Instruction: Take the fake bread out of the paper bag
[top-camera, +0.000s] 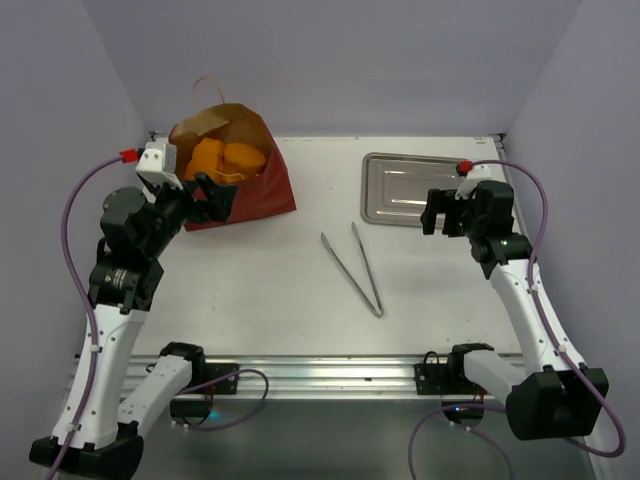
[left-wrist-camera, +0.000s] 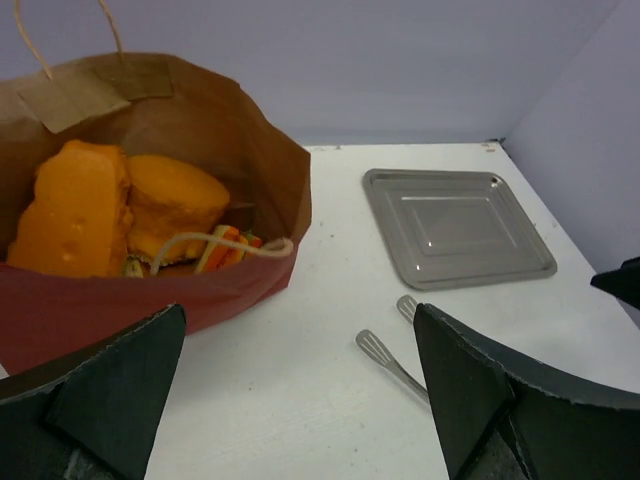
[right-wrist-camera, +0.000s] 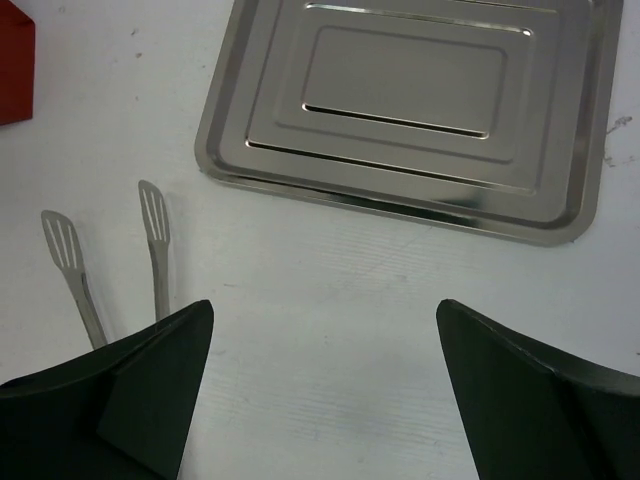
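The dark red paper bag (top-camera: 262, 190) lies at the back left with its brown mouth open toward my left arm; it also shows in the left wrist view (left-wrist-camera: 180, 300). Two orange fake breads (top-camera: 225, 160) sit inside it, seen close in the left wrist view (left-wrist-camera: 110, 210), with a thin looped handle (left-wrist-camera: 215, 243) across the mouth. My left gripper (top-camera: 205, 195) is open and empty, just in front of the bag's mouth (left-wrist-camera: 300, 330). My right gripper (top-camera: 447, 215) is open and empty above the table near the tray (right-wrist-camera: 325, 320).
A flat silver metal tray (top-camera: 400, 205) lies at the back right, also in the right wrist view (right-wrist-camera: 560, 200) and the left wrist view (left-wrist-camera: 530, 260). Metal tongs (top-camera: 355, 265) lie on the white table in the middle, tips toward the back (right-wrist-camera: 155, 215).
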